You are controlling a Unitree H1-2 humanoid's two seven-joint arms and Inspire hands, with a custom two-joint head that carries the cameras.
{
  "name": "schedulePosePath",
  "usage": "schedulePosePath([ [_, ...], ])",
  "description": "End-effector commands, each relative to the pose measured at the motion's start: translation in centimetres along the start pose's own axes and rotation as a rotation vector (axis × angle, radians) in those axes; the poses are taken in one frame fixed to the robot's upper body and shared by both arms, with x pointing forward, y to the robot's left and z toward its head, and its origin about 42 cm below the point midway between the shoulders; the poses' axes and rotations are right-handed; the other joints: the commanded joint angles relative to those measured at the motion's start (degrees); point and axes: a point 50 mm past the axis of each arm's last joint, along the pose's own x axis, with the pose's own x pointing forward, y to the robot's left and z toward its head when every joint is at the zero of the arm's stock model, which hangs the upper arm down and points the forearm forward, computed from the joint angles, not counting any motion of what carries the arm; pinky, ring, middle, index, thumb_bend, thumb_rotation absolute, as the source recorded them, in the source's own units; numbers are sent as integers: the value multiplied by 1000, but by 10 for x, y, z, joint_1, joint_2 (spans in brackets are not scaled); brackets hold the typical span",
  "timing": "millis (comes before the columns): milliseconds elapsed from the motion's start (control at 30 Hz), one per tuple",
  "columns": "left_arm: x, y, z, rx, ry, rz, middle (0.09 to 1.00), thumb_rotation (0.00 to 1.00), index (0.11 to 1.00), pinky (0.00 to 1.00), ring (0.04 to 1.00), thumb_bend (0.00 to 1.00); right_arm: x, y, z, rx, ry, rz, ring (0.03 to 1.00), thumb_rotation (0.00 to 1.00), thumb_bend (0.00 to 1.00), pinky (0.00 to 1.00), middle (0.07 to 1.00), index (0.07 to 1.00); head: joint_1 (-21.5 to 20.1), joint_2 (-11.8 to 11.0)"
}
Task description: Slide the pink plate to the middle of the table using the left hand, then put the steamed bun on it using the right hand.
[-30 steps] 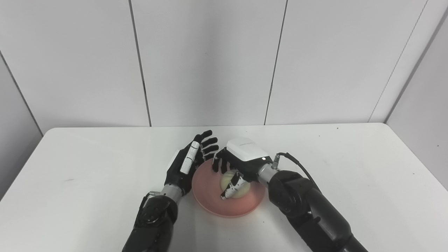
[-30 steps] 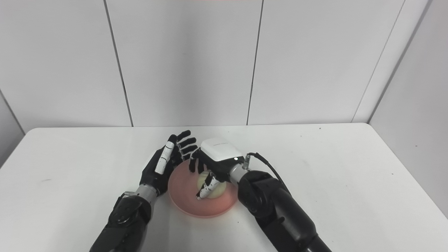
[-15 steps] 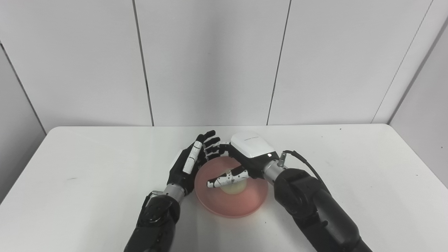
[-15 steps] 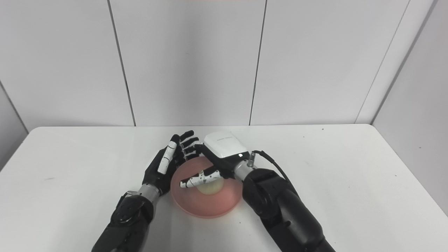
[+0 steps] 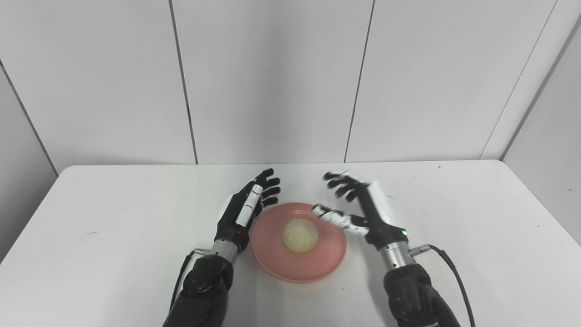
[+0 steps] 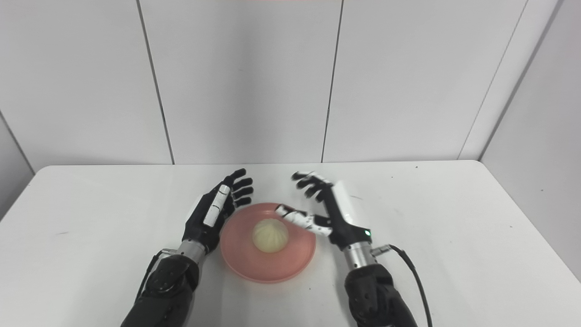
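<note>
The right hand (image 5: 367,211) has let go and swung right of the plate (image 5: 272,265), fingers spread; the bun (image 5: 300,234) sits at its centre, lower middle. The left hand (image 5: 243,213) stays open beside it. Task looks complete.

The round pink plate (image 5: 299,268) lies mid-worktop (image 5: 113,227), with the pale steamed bun (image 5: 300,235) on its centre. The left robot hand (image 5: 243,211) stands just beside the plate at 9 o'clock, the right robot hand (image 5: 363,211) at 3 o'clock.
</note>
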Motion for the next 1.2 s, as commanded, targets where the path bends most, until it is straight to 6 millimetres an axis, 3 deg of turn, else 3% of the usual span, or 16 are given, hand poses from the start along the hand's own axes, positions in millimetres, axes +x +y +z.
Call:
schedulePosePath([
  [0, -15, 1, -10, 42, -14, 45, 897, 848, 878, 914, 903, 656, 15, -1, 9, 194, -64, -99, 684, 943, 733, 588, 737, 756, 0, 0],
  [33, -17, 1, -9, 64, -18, 61, 929, 875, 897, 964, 934, 664, 13, 1, 2, 303, -11, -137, 703, 954, 751, 610, 757, 776, 0, 1],
  [67, -18, 2, -8, 87, -20, 75, 952, 904, 911, 984, 952, 667, 10, 5, -5, 431, 61, -184, 717, 897, 797, 642, 765, 772, -1, 2],
  [133, -21, 1, -6, 127, -24, 99, 977, 937, 932, 993, 969, 650, 3, 12, -19, 604, 171, -233, 759, 883, 792, 696, 799, 805, -2, 2],
  [233, -23, 1, -4, 136, -22, 119, 997, 949, 965, 981, 986, 608, -5, 17, -30, 667, 233, -216, 839, 935, 766, 769, 867, 887, -4, 3],
  [433, -27, -3, 1, 105, 3, 133, 1000, 939, 995, 1000, 1000, 631, -20, 26, -35, 588, 285, -60, 967, 991, 765, 970, 944, 916, -10, 5],
  [500, -27, -4, 4, 94, 19, 133, 1000, 939, 995, 1000, 1000, 638, -22, 28, -35, 550, 293, -6, 979, 997, 769, 988, 957, 927, -10, 6],
  [800, -29, -4, 10, 63, 50, 132, 1000, 958, 1000, 1000, 1000, 698, -26, 33, -41, 484, 358, 114, 1000, 1000, 797, 1000, 987, 961, -12, 11],
  [1000, -30, -3, 10, 40, 59, 134, 1000, 965, 1000, 1000, 1000, 682, -27, 35, -43, 474, 385, 144, 1000, 1000, 860, 1000, 981, 964, -17, 14],
  [1167, -29, -3, 10, 31, 62, 133, 1000, 975, 1000, 1000, 1000, 662, -27, 35, -42, 471, 399, 156, 1000, 1000, 831, 1000, 977, 951, -16, 15],
])
